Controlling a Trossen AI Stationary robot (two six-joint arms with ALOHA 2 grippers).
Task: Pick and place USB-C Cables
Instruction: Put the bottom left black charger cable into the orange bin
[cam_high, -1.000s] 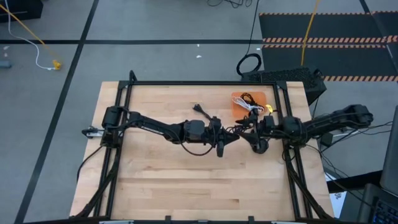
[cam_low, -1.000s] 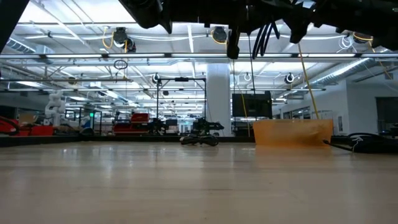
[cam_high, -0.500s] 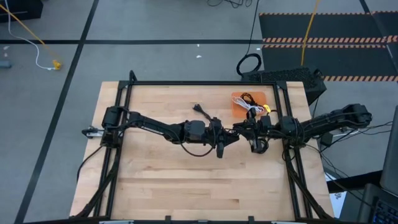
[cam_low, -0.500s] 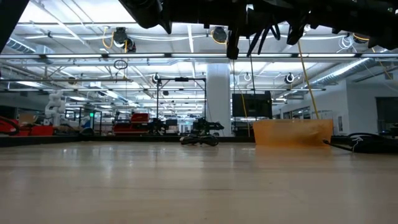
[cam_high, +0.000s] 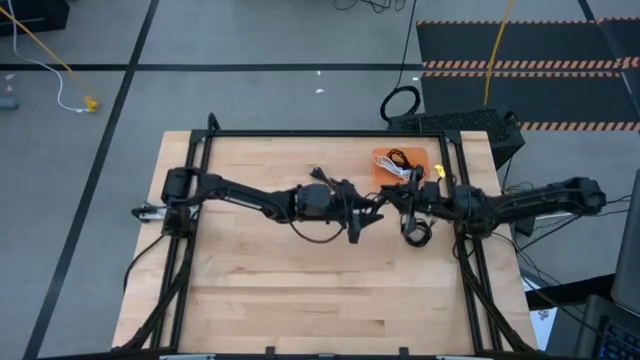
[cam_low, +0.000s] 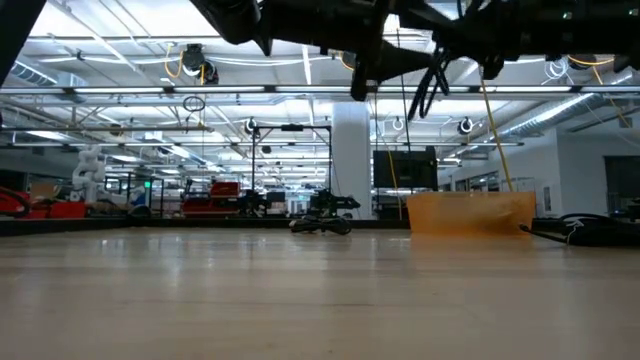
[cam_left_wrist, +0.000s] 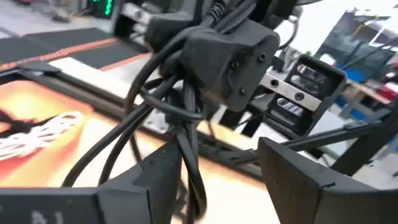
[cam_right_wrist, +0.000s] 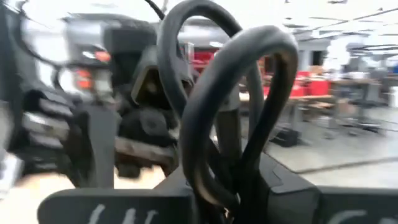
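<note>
My right gripper (cam_high: 395, 204) is shut on a black USB-C cable coil (cam_right_wrist: 217, 106), held high above the table's middle right. My left gripper (cam_high: 373, 209) faces it, open, with its two fingers on either side of the coil's hanging strands (cam_left_wrist: 186, 149). I cannot tell whether a finger touches them. The strands also show in the low view (cam_low: 435, 80). A second black cable (cam_high: 322, 178) lies on the table behind the left arm. An orange tray (cam_high: 425, 158) at the far right holds a white cable (cam_high: 405, 173) and a black one (cam_high: 395, 158). My right gripper pinches the black coil between its two fingers, at the gathered part of the loops (cam_right_wrist: 221, 180). The fingers come level from the table's right. The loops stand out beyond the fingers (cam_right_wrist: 205, 37), and the strands hang below, clear of the table.
A black metal frame (cam_high: 300, 133) runs round the wooden table (cam_high: 300, 290). The near half of the table is bare wood. Both arms stand close together, gripper to gripper, just near of the orange tray.
Both grippers have gone a little toward the table's far edge, staying close together. The right gripper has turned. The held black cable has swung and now hangs slanted.
</note>
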